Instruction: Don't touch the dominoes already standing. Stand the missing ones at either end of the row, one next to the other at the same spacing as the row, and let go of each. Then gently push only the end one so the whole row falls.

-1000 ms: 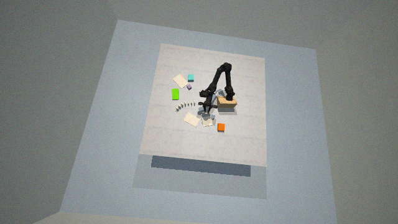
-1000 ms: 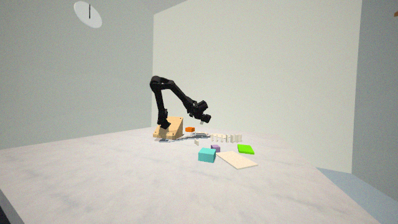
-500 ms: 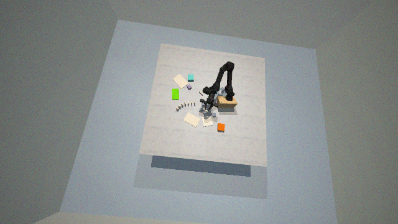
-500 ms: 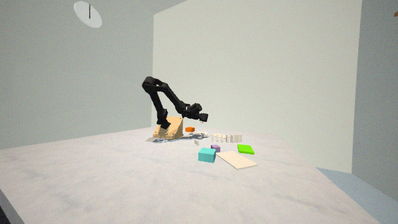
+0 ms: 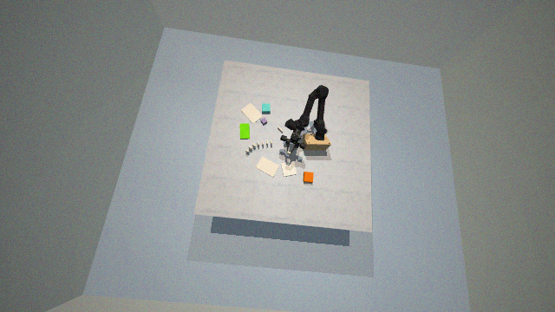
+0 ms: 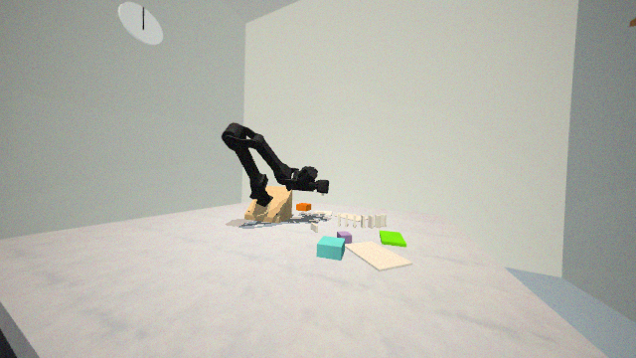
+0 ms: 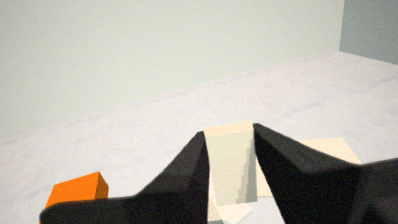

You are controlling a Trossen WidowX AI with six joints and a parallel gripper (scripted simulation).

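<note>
My gripper is shut on a cream domino, held above the table just left of the arm's base. The domino is upright between the fingers in the wrist view. Several cream dominoes stand in a curved row; its left end domino and right end domino show in the top view, with the gripper to the right of the row. Another loose domino rests on the table behind the right end of the row, apart from it.
A cream plate, teal block, purple block and green block lie beyond the row. Another plate, a smaller plate and an orange block lie in front.
</note>
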